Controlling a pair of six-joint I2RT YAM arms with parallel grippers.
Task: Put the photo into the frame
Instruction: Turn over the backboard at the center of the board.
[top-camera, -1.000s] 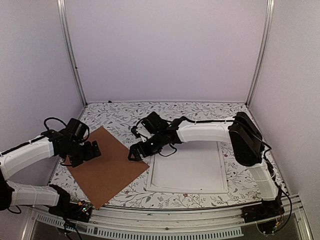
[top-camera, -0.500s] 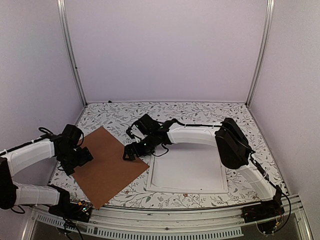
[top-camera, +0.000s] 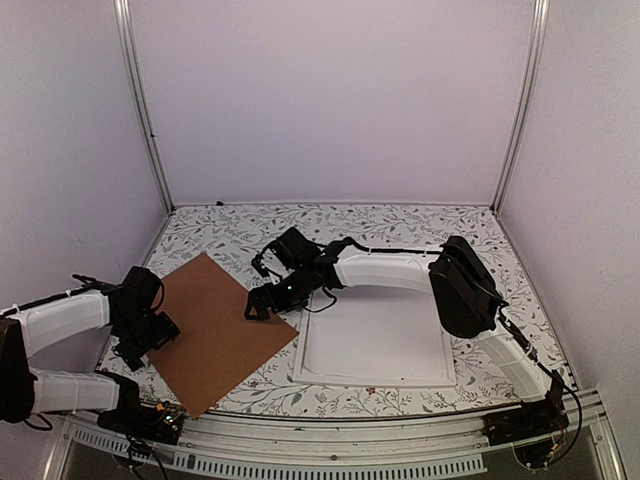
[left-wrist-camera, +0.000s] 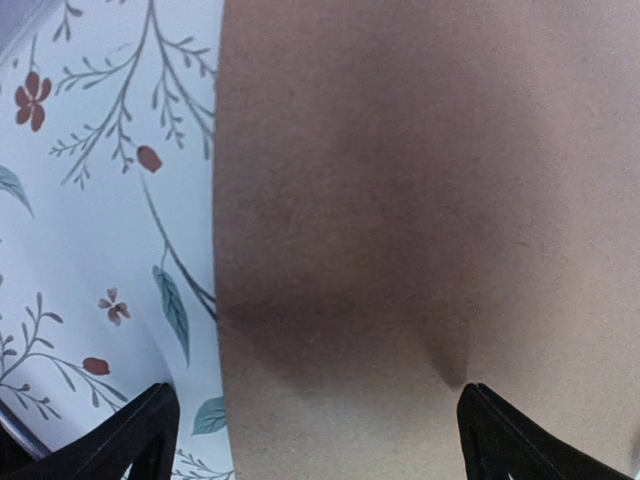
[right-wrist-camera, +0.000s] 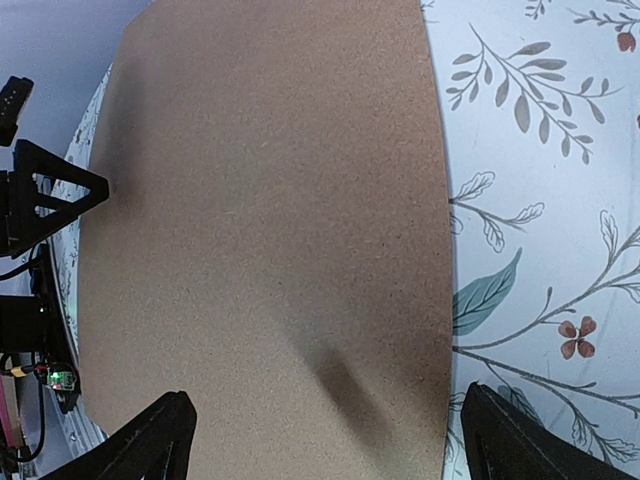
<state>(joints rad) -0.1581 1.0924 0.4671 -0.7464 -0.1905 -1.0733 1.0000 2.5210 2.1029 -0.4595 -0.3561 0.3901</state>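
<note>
The left gripper (left-wrist-camera: 315, 442) and right gripper (right-wrist-camera: 325, 440) hang, jaws apart, over the board (top-camera: 215, 320); the frame (top-camera: 380, 340) shows no photo yet.

We take this for a robotics lab cell rather than a home or shop. Plain pale panels (top-camera: 330, 100) close in three sides, held by bare aluminium posts (top-camera: 137, 110) at the corners. Two white-and-black robot arms, left (top-camera: 60, 315) and right (top-camera: 385, 268), stand at a slotted metal rail (top-camera: 350, 440) along the near edge, with loose black cables (top-camera: 574, 400) trailing from their bases. Only the desk (top-camera: 400, 225) looks homely, under a floral printed cover.
</note>
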